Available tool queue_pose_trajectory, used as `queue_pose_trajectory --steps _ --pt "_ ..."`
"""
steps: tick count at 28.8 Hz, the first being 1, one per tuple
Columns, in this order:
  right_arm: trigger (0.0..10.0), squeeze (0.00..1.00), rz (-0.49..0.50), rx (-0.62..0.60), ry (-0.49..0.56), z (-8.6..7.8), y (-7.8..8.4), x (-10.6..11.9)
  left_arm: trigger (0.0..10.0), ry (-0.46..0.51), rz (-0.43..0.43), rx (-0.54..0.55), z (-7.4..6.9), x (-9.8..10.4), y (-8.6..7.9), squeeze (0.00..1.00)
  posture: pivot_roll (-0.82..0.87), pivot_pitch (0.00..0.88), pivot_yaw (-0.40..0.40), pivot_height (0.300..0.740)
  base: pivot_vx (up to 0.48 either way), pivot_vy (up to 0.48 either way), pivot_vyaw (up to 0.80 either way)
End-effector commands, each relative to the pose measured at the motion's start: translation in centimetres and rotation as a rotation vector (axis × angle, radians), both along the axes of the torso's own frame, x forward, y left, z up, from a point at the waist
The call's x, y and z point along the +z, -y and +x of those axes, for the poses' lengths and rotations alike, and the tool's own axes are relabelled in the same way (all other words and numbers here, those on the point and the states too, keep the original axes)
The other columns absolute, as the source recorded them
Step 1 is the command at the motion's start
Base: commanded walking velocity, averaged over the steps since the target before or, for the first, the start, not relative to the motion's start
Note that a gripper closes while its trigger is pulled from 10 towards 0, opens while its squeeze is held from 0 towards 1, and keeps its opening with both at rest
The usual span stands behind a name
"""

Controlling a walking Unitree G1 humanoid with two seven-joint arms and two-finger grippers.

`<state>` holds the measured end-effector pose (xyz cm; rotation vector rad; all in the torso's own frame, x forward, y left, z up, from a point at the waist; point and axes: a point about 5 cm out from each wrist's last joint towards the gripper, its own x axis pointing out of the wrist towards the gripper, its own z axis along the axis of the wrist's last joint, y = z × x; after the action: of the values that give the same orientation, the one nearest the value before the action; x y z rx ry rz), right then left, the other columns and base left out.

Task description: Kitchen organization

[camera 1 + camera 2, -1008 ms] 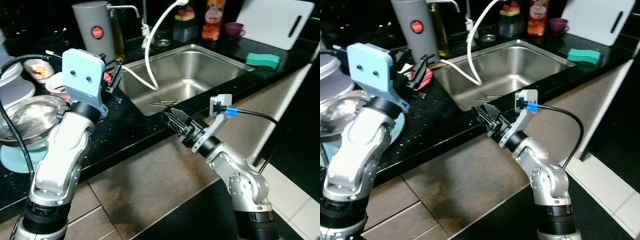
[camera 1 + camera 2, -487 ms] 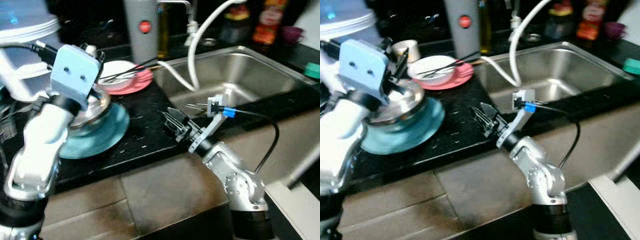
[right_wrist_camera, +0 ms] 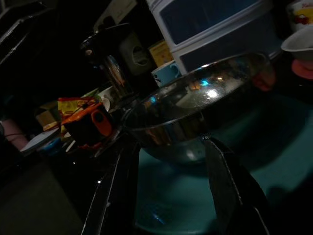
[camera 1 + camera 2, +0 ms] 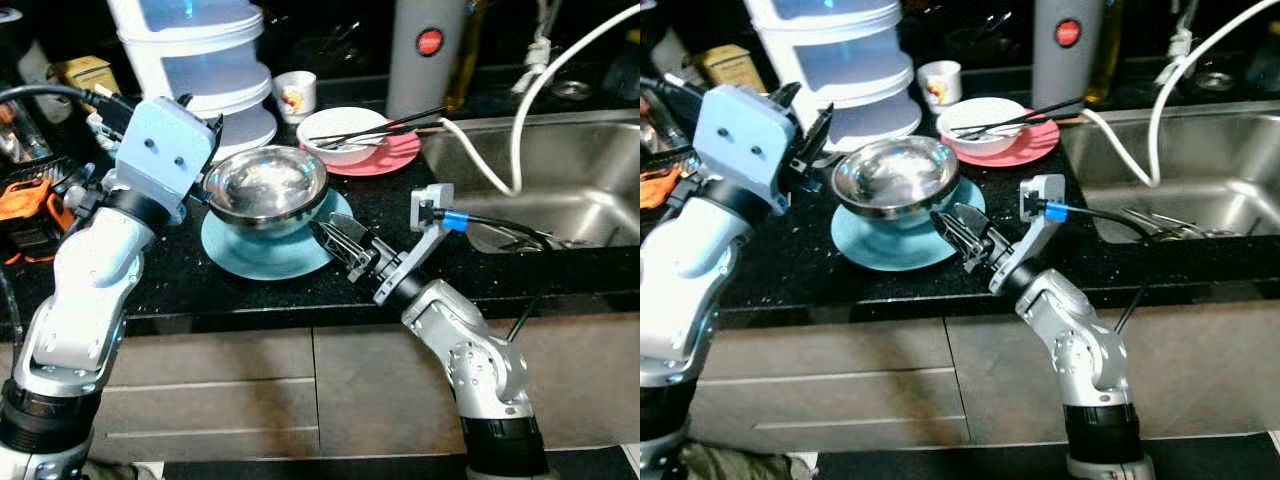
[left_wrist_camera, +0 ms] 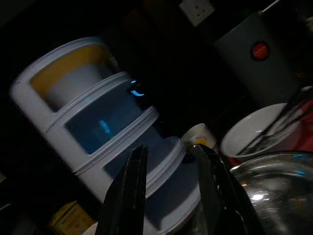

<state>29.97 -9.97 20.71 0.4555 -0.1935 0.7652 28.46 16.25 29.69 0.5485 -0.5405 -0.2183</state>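
Steel bowl on blue plate: right gripper, fingers apart, should straddle the near rim squarely before closing; left gripper parted, empty.

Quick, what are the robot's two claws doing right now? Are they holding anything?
Left claw: open, holding nothing, beside the steel bowl.
Right claw: open, holding nothing, pointed at that bowl.

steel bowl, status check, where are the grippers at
Right gripper open, fingers low beside the blue plate. Left gripper open, just left of the steel bowl. Bowl sits on the plate, ungripped. Nothing between.
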Motion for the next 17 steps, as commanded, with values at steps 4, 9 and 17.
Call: queue_pose_trajectory --steps 4,9,17 --pt "10.0 0.0 0.023 -0.015 -0.006 0.22 0.26 -0.06 10.0 -0.038 0.012 -0.062 -0.07 -0.38 0.73 0.0 0.07 0.0 0.064 0.74 0.0 -0.449 0.0" --pt "10.0 0.0 0.026 -0.024 -0.009 0.29 0.38 -0.08 10.0 -0.048 0.005 -0.077 0.06 -0.37 0.72 0.0 0.07 0.0 0.062 0.74 0.0 -0.451 0.0" --pt "10.0 0.0 0.025 -0.022 -0.009 0.26 0.36 -0.14 10.0 -0.05 0.033 -0.067 0.25 -0.39 0.22 0.0 0.07 0.0 0.063 0.74 0.0 0.0 0.0"
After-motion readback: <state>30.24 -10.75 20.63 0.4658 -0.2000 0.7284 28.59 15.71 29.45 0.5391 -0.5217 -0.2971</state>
